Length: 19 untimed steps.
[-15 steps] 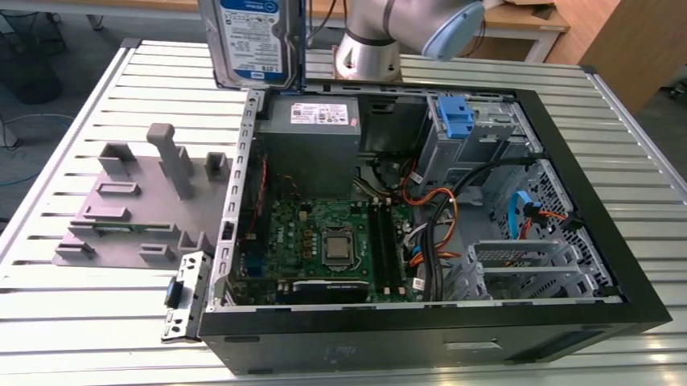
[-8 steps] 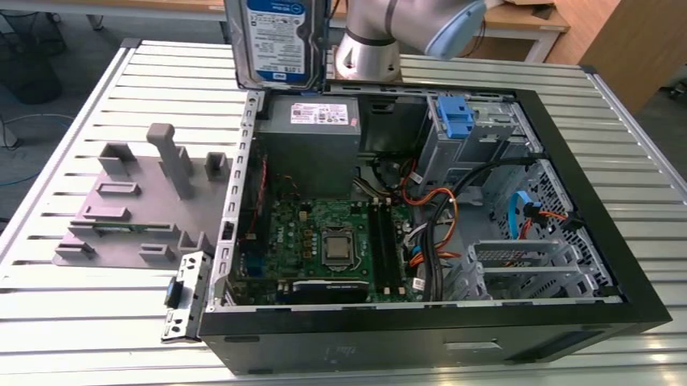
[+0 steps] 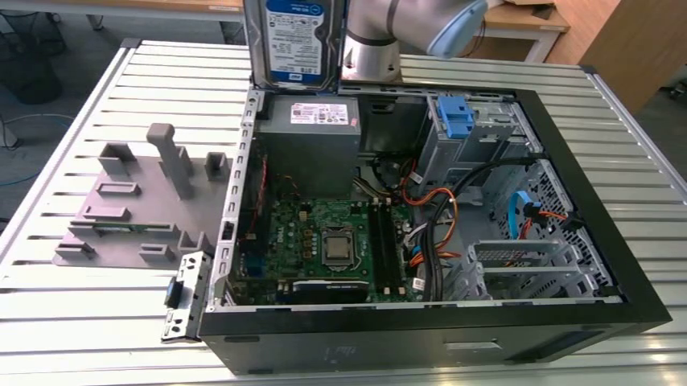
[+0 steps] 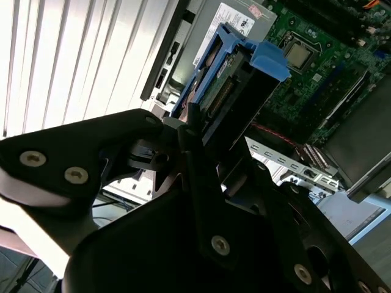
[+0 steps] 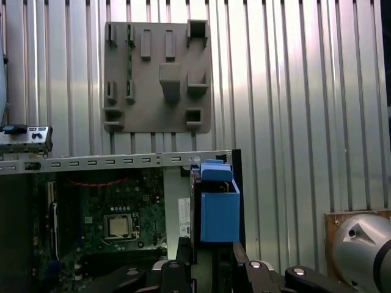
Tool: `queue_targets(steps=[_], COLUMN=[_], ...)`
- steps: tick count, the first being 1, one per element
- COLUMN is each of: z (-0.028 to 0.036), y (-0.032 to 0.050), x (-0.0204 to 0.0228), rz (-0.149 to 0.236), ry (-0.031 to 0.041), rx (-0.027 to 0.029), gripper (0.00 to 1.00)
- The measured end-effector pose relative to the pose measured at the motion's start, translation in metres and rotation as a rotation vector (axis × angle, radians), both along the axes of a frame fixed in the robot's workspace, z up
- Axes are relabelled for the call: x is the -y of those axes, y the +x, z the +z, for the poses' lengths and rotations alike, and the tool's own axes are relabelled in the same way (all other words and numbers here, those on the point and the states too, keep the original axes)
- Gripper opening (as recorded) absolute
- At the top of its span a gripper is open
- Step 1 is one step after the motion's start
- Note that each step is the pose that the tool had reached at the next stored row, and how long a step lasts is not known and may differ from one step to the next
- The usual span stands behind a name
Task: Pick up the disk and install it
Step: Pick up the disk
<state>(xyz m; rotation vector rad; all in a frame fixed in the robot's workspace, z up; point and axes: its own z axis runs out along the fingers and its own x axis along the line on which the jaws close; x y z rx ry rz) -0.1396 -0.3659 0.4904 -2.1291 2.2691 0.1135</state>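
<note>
- Aloft, the black tool (image 5: 209, 250) is closed on the near end of the disk (image 3: 292, 40), which juts out from between its jaws in both wrist views.
- The disk is held upright in the air, its blue-and-white label turned to the exterior camera and its blue side rails (image 4: 269, 61) running along its edges.
- It hangs above the rear corner of the open computer case (image 3: 601, 241), on the exterior view's left, just beside the silver arm (image 3: 413, 32).
- Just below the disk in the exterior view lies the grey power supply (image 3: 311, 133) with its white sticker, set against the case's back wall.
- Deeper in the case, the green motherboard (image 3: 290, 233) lies flat with its processor (image 3: 338, 247) exposed; coloured cables (image 3: 429, 209) run between it and the drive cage (image 3: 483, 141).
- A blue latch piece (image 3: 456, 121) stands upright at that cage, toward the exterior view's right.
- Outside the case, a grey fixture plate (image 3: 129, 209) with raised posts rests on the slatted metal bench (image 3: 64, 322), close beside the case's side wall on the exterior view's left.
</note>
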Motion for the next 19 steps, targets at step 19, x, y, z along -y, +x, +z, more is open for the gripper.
queue_targets(steps=[19], z=[0.0], y=[0.0468], x=[0.0], rz=[0.0], ry=[0.0], rx=[-0.0017], gripper=[0.35])
